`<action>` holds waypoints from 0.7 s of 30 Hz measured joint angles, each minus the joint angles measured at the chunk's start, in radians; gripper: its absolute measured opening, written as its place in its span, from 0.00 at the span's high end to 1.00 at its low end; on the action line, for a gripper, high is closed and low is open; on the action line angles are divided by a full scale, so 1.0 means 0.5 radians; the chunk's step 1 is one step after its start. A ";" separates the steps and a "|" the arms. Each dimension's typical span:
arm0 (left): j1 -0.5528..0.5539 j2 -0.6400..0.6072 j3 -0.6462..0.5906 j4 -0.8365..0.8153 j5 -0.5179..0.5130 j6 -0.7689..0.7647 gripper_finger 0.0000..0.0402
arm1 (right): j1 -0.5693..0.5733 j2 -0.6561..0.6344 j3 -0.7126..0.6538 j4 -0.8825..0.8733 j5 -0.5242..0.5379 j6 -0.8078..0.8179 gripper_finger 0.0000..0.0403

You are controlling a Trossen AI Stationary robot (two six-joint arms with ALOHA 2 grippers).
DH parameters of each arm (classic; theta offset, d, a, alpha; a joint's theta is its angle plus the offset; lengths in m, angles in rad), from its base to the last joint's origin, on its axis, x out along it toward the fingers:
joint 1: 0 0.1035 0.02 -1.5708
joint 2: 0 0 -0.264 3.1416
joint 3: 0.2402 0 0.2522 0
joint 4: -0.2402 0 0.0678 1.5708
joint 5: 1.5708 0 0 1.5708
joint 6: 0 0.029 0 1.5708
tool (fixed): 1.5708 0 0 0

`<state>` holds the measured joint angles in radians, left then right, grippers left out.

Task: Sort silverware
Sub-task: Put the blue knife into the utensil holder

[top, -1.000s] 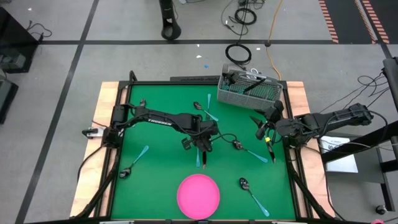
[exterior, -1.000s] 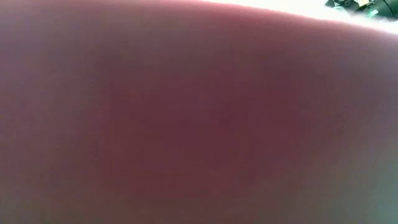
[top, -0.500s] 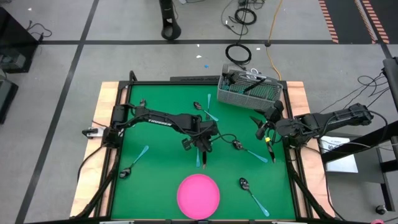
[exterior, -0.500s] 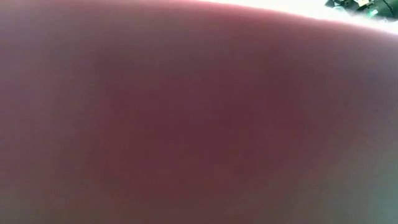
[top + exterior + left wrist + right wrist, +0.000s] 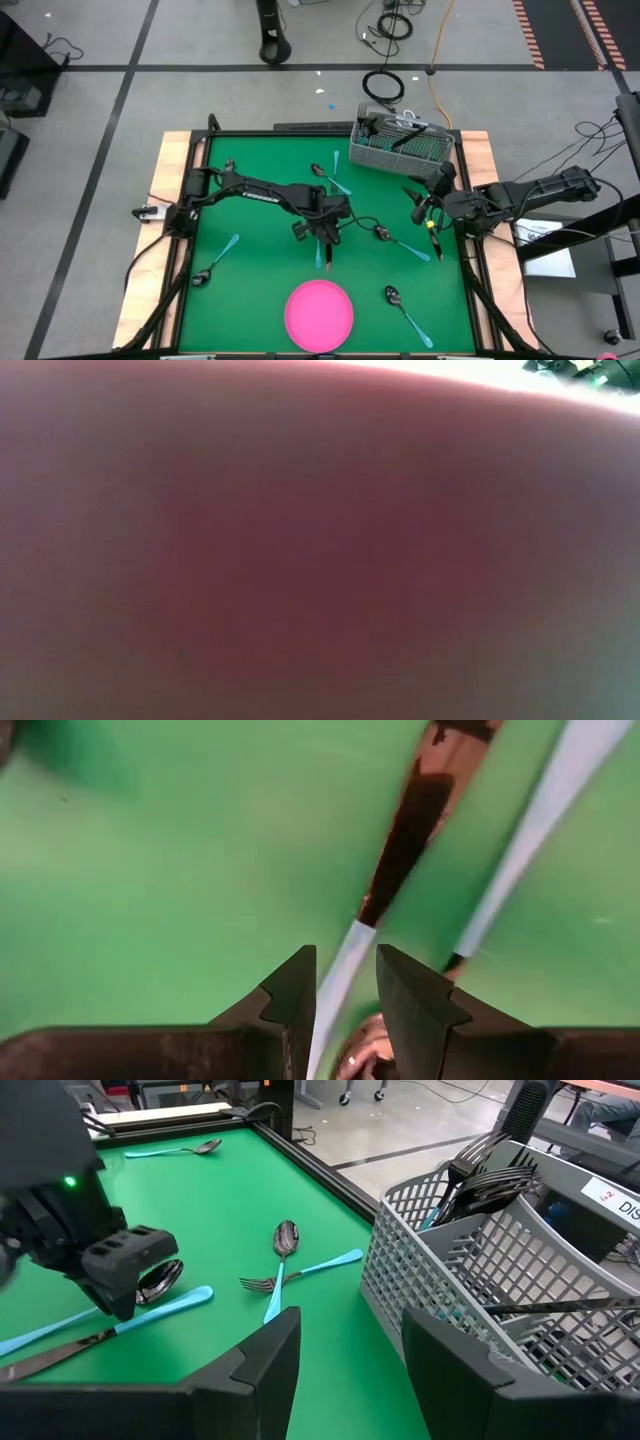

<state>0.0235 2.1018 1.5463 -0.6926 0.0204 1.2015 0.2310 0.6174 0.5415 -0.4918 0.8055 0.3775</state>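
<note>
Silverware with light-blue handles lies scattered on the green mat. My left gripper (image 5: 325,238) is at the mat's middle, pointing down over a small cluster (image 5: 323,256). That cluster is a knife with a dark blade (image 5: 405,830), a second handle (image 5: 535,830) and a spoon bowl (image 5: 362,1055). The gripper (image 5: 345,955) is open, its fingers standing on either side of the knife's handle (image 5: 338,982); no touch shows. My right gripper (image 5: 422,210) waits open at the mat's right edge, beside the wire basket (image 5: 400,150), with nothing between its fingers (image 5: 350,1335).
The grey mesh basket (image 5: 500,1270) at the far right holds forks (image 5: 480,1175). A crossed spoon and fork (image 5: 328,178) lie near it. Single spoons lie at the left (image 5: 215,262), right of centre (image 5: 398,243) and near right (image 5: 405,310). The pink plate (image 5: 318,314) sits at the near edge and blocks the low view.
</note>
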 joint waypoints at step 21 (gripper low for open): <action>0.005 0.103 0.011 -0.062 -0.066 0.194 0.73 | 0.000 0.000 0.000 -0.029 0.000 -0.015 0.59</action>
<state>0.0257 2.1534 1.5520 -0.7238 -0.0124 1.2987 0.2310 0.6174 0.5415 -0.5060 0.8052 0.3698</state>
